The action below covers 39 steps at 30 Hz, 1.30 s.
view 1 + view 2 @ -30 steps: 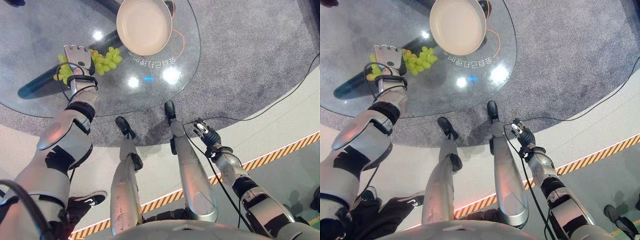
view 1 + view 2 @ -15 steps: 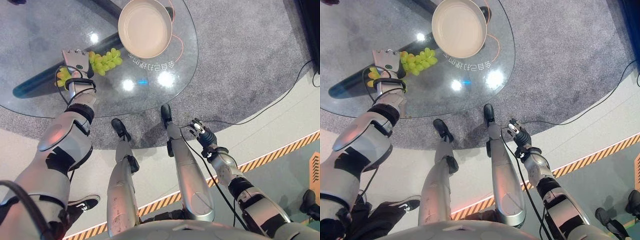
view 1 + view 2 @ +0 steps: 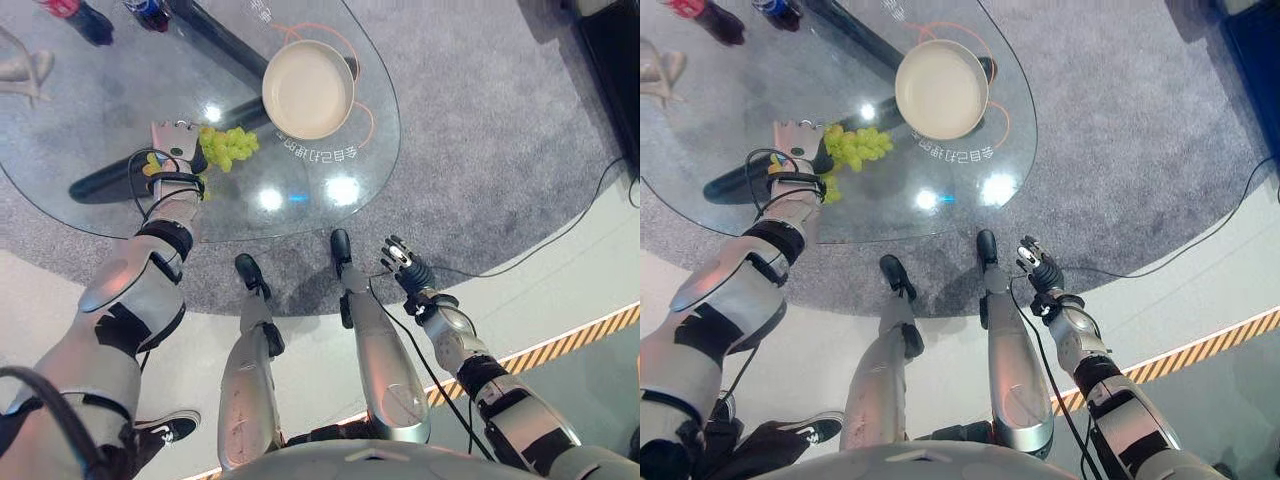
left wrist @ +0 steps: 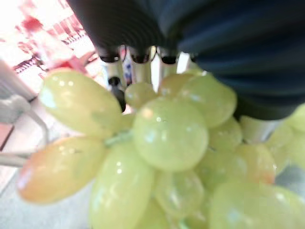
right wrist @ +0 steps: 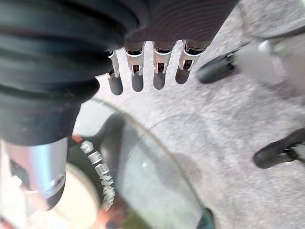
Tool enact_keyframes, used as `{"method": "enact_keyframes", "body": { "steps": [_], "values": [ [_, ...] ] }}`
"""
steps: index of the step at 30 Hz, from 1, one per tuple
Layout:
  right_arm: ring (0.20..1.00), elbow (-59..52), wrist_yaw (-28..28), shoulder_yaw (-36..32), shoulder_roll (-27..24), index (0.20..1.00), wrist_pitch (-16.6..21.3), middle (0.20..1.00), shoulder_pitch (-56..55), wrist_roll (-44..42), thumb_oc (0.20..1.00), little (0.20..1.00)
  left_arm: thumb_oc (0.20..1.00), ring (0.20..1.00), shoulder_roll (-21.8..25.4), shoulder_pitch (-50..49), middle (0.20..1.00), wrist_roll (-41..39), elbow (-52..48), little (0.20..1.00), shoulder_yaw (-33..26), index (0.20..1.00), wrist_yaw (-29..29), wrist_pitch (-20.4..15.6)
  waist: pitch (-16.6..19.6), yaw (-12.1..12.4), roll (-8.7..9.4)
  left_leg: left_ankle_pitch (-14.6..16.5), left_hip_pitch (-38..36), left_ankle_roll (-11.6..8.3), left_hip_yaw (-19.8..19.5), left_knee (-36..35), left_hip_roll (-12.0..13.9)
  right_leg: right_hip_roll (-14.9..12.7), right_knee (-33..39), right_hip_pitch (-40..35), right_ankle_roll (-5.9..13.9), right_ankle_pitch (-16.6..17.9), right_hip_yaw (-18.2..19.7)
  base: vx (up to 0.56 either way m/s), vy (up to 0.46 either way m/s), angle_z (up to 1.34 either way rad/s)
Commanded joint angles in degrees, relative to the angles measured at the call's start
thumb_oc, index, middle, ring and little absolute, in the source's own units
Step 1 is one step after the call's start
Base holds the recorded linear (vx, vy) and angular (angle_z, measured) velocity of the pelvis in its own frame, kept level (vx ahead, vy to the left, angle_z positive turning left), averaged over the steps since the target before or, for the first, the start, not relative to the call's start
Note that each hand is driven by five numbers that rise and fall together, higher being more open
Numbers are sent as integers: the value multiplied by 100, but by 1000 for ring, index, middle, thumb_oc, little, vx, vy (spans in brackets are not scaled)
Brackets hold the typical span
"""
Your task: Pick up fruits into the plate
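Observation:
A bunch of green grapes [image 3: 230, 147] hangs over the round glass table [image 3: 300, 195], just before the empty cream plate [image 3: 308, 88]. My left hand [image 3: 173, 140] sits on the bunch's left part, back up. Its fingers [image 4: 114, 71] are curled down round the grapes [image 4: 167, 138], which press right against the palm. A few more grapes [image 3: 152, 166] stick out at the hand's left side. My right hand [image 3: 405, 268] hangs low over the carpet beside the table, open, with straight fingers [image 5: 138, 78] and nothing in it.
A dark bar [image 3: 115, 182] of the table's base runs under the glass below the left hand. Two bottles [image 3: 95, 20] stand at the table's far left. A person's light shoe [image 3: 22, 68] shows at the left edge. Striped floor tape [image 3: 560, 345] lies at the right.
The whole picture has shifted, so the camera moved. The left hand, grapes and plate keep their places relative to each other. The right hand stays hanging.

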State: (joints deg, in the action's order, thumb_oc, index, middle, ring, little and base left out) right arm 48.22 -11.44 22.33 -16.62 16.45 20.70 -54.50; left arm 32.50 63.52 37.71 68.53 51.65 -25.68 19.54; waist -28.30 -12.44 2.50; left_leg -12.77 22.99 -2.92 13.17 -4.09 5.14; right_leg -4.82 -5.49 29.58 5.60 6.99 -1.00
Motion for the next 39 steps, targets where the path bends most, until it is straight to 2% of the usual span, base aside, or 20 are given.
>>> {"method": "enact_keyframes", "body": {
  "steps": [1, 7, 12, 17, 20, 26, 27, 30, 32, 34, 39],
  "values": [
    [1000, -389, 29, -293, -90, 1000, 213, 1000, -162, 49, 1000, 1000, 200, 200, 566, 137, 200, -39, -164, 200, -523, 200, -41, -224, -149, 92, -126, 651, -452, -185, -255, 216, -126, 448, -151, -474, -134, -325, -218, 42, 72, 12],
    [1000, -687, 106, -456, -189, 1000, 202, 1000, -270, 246, 1000, 1000, 200, 200, 984, -95, 200, 77, -883, 200, -686, 200, 396, -682, -116, 204, -216, 739, -1028, -167, -274, 89, -169, 348, 15, -1086, -92, -352, -306, 46, 48, 10],
    [1000, -1227, 79, -526, -356, 1000, 139, 1000, -508, 414, 1000, 1000, 200, 200, 1451, -530, 200, 341, -1714, 200, -795, 200, 799, -1024, 237, 301, -273, 815, -1349, -184, -260, -14, -184, 216, 273, -1508, -28, -325, -415, 61, 40, 10],
    [1000, -2012, -382, -671, -866, 1000, -235, 1000, -726, 836, 1000, 1000, 200, 200, 2152, -1046, 200, 914, -2933, 200, -959, 200, 1346, -1432, 668, 449, -242, 908, -1663, -187, -246, -55, -196, 47, 547, -1953, 68, -252, -553, 77, 0, 10],
    [1000, -2290, -537, -710, -1116, 1000, -434, 1000, -749, 988, 1000, 1000, 200, 200, 2431, -1174, 200, 1045, -3333, 200, -1009, 200, 1533, -1643, 824, 512, -207, 927, -1760, -189, -257, -61, -192, 0, 614, -2096, 105, -229, -606, 76, -43, 4],
    [1000, -3018, -1153, -908, -1943, 1000, -1199, 1000, -698, 1206, 1000, 1000, 200, 200, 3220, -1615, 200, 1299, -4464, 200, -1133, 200, 1899, -2526, 1317, 708, -129, 1011, -2104, -154, -319, -71, -211, -46, 717, -2560, 128, -276, -753, 133, -37, 7],
    [1000, -3175, -1318, -942, -2113, 1000, -1466, 1000, -635, 1198, 1000, 1000, 200, 200, 3386, -1706, 200, 1325, -4730, 200, -1161, 200, 1963, -2799, 1460, 765, -116, 1040, -2206, -140, -343, -73, -222, -46, 745, -2693, 124, -300, -787, 145, -6, 1],
    [1000, -3340, -1644, -895, -2334, 1000, -1952, 1000, -479, 1146, 1000, 1000, 200, 200, 3584, -1811, 200, 1341, -5094, 200, -1193, 200, 1970, -3230, 1661, 845, -108, 1091, -2367, -128, -386, -74, -236, -55, 805, -2904, 124, -329, -832, 135, 4, 2],
    [1000, -3450, -1894, -795, -2453, 1000, -2310, 1000, -357, 1050, 1000, 1000, 200, 200, 3650, -1846, 200, 1344, -5377, 200, -1202, 200, 2076, -3473, 1794, 894, -98, 1121, -2479, -116, -414, -79, -248, -59, 849, -3040, 120, -339, -858, 142, 5, 2],
    [1000, -3597, -2136, -686, -2549, 1000, -2674, 1000, -300, 945, 1000, 1000, 200, 200, 3755, -1853, 200, 1322, -5695, 200, -1169, 200, 2160, -3876, 1950, 938, -90, 1162, -2610, -99, -442, -83, -257, -68, 881, -3194, 119, -357, -888, 136, -1, 6],
    [1000, -3788, -2481, -323, -2497, 1000, -3471, 1000, -90, 443, 1000, 1000, 200, 200, 3820, -1663, 200, 1106, -6254, 200, -930, 200, 2211, -4534, 2169, 1010, -101, 1239, -2828, -65, -497, -91, -291, -78, 953, -3480, 112, -408, -939, 85, 19, 8]
  ]
}}
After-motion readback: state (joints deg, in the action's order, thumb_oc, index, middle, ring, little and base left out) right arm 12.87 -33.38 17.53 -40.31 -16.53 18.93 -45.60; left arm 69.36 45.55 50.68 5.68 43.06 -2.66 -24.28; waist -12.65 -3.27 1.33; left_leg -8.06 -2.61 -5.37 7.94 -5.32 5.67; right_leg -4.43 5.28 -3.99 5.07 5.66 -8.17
